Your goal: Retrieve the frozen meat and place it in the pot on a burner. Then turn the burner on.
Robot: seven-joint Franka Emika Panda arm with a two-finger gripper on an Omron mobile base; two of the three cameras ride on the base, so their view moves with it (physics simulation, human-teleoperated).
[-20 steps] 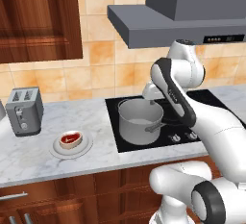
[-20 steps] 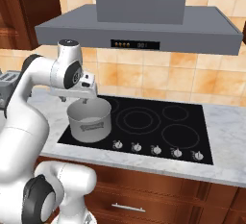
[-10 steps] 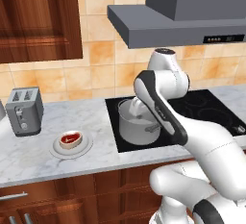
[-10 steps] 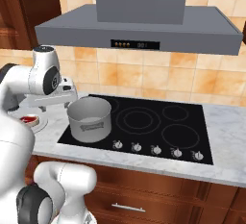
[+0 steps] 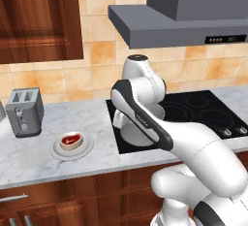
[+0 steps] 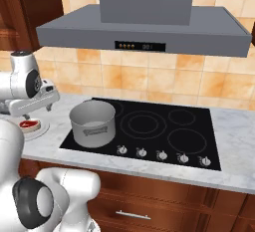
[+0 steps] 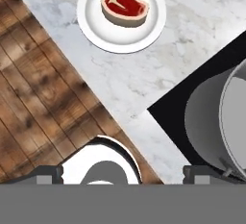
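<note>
The frozen meat (image 7: 124,4), a red steak with a pale rim, lies on a round white plate (image 7: 98,28) on the marble counter, left of the cooktop; it is also visible as the meat (image 5: 71,140) and the meat (image 6: 30,124). The grey steel pot (image 6: 93,123) stands on the front left burner of the black cooktop (image 6: 149,144) and covers that burner. My gripper (image 7: 124,175) hangs open and empty above the counter's front edge, between plate and pot. The meat lies ahead of its fingertips (image 7: 45,175) and the pot's wall (image 7: 206,122) is at the right.
A grey toaster (image 5: 24,111) stands at the counter's left. Silver knobs (image 6: 142,152) line the cooktop's front. Four burner rings (image 6: 142,124) are bare. A range hood (image 6: 144,29) hangs overhead. In the hand view, wooden floor (image 7: 33,93) lies past the counter edge.
My arm has swung left, away from above the pot and toward the plate with the meat. The jaws have spread slightly wider. Pot and meat have not moved.
</note>
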